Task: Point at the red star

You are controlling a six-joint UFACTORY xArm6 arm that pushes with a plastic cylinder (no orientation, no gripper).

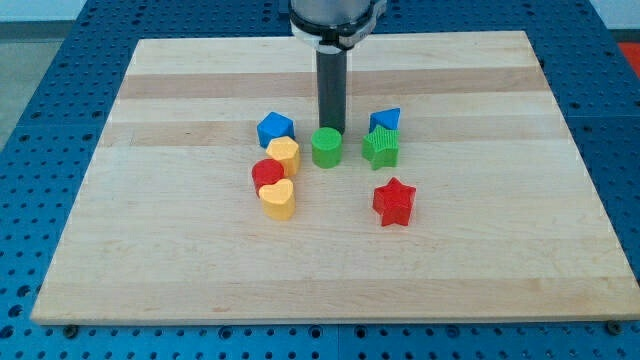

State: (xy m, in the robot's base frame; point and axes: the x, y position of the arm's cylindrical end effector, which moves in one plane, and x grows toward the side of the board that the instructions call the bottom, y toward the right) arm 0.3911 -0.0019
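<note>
The rod's tip (330, 131) rests just behind the green cylinder (326, 147); the red star (394, 202) lies at its four o'clock, well apart; there is no end effector to judge.

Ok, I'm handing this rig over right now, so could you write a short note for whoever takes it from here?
My tip: just behind the green cylinder, at its top edge in the view; its very end is partly hidden by that block.
Red star: alone toward the view's lower right, below the green star and the blue block.
Done: nothing yet; my tip is not at the red star.
Left: bring my tip around the green blocks and down beside the red star.
</note>
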